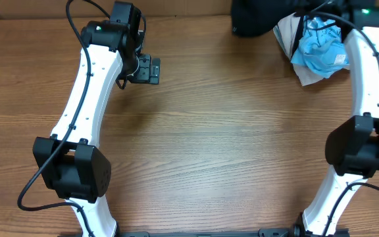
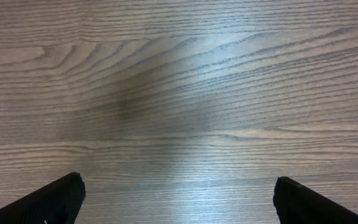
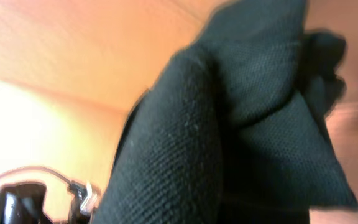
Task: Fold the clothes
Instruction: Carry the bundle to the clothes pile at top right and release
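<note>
Matt, coarse-knit black cloth garment [image 3: 229,124]; smooth, faintly glossy wood-grain table [image 2: 179,93].

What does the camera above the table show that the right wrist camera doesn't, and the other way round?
Only the overhead view shows the left gripper over the bare wooden table, and a light-blue garment at the far right edge, next to the black garment. Only the right wrist view shows the cloth's fine weave up close, bunched into thick ridges and filling much of the frame, against a blurred orange background. Both show the black garment, bunched up and not yet folded.
</note>
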You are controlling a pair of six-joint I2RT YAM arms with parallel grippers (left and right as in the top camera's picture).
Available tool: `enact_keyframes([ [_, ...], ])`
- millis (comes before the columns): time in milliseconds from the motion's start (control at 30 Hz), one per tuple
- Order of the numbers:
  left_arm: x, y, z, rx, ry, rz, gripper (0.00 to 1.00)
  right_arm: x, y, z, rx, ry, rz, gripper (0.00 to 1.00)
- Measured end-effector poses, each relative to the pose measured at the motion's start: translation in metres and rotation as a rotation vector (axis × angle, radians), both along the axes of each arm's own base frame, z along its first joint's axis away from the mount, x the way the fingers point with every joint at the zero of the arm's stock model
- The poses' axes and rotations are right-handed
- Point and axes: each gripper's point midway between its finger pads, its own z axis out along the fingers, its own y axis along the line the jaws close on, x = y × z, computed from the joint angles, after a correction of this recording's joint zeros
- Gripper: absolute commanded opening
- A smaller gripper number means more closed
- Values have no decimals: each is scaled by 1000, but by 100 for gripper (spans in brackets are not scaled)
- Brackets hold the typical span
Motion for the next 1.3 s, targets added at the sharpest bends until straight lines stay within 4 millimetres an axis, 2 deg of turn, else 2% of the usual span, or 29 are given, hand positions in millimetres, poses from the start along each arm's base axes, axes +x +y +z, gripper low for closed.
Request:
enact_keyframes([
  [233, 5, -1, 1, -4, -22, 0, 100, 17, -71, 41, 25, -172, -134, 4],
  [333, 8, -2, 2, -7, -34, 1, 100, 17, -103, 43, 25, -177, -198, 4],
  [433, 10, -2, 3, -8, -40, 3, 100, 17, -124, 39, 29, -163, -239, 4],
  [533, 10, -2, 3, -9, -44, 3, 100, 20, -140, 18, 42, -99, -267, 4],
  [600, 11, -2, 3, -9, -44, 3, 100, 23, -150, -6, 55, -30, -282, 4],
  [667, 11, -2, 3, -9, -45, 3, 100, 25, -164, -41, 71, 69, -312, 4],
  [767, 11, -2, 3, -9, -46, 3, 100, 21, -194, -98, 79, 228, -393, 4],
  [833, 12, -2, 3, -11, -50, 3, 100, 14, -222, -119, 68, 277, -451, 4],
  [867, 13, -2, 4, -11, -54, 3, 100, 10, -233, -122, 63, 282, -471, 4],
  [933, 14, -3, 4, -12, -61, 3, 100, 2, -259, -123, 53, 279, -516, 13],
  [1033, 16, -3, 5, -14, -70, 3, 100, -13, -291, -128, 36, 290, -571, 75],
  [1067, 17, -3, 5, -14, -72, 3, 100, -16, -297, -130, 31, 297, -581, 88],
  [1167, 18, -3, 5, -15, -74, 3, 100, -23, -305, -135, -1, 299, -588, 100],
  [1300, 17, -3, 5, -15, -74, 3, 100, -23, -299, -138, -29, 301, -570, 100],
])
